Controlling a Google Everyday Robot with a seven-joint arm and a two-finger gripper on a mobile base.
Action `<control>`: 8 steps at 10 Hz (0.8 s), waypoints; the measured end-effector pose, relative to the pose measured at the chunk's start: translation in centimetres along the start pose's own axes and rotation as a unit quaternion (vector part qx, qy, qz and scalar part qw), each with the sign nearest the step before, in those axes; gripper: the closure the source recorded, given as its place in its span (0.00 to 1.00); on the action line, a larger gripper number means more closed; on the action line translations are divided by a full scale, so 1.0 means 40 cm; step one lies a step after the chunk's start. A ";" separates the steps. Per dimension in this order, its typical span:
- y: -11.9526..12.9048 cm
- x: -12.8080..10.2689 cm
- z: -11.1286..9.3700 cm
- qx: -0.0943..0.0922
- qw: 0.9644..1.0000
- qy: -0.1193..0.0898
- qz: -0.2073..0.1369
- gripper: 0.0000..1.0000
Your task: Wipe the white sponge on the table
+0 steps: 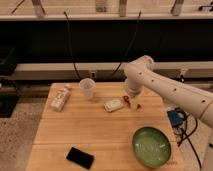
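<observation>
The white sponge (pixel 113 104) lies flat on the wooden table (pixel 100 131), near the back and about the middle. My gripper (pixel 130 96) hangs from the white arm (pixel 165 90) that comes in from the right. It is well above the table, just right of the sponge, above a small red and brown packet (pixel 134 104) that it partly hides. It looks apart from the sponge.
A translucent cup (pixel 87 88) stands left of the sponge. A white bottle with a red label (pixel 59 98) lies at the back left. A green bowl (pixel 151 146) sits front right and a black phone (pixel 80 157) front left. Cables hang behind the table.
</observation>
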 end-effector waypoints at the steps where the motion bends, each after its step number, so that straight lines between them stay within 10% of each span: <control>1: -0.010 -0.001 0.009 -0.001 1.000 0.000 -0.007 0.20; 8: -0.044 -0.039 0.113 -0.025 0.999 -0.005 -0.025 0.20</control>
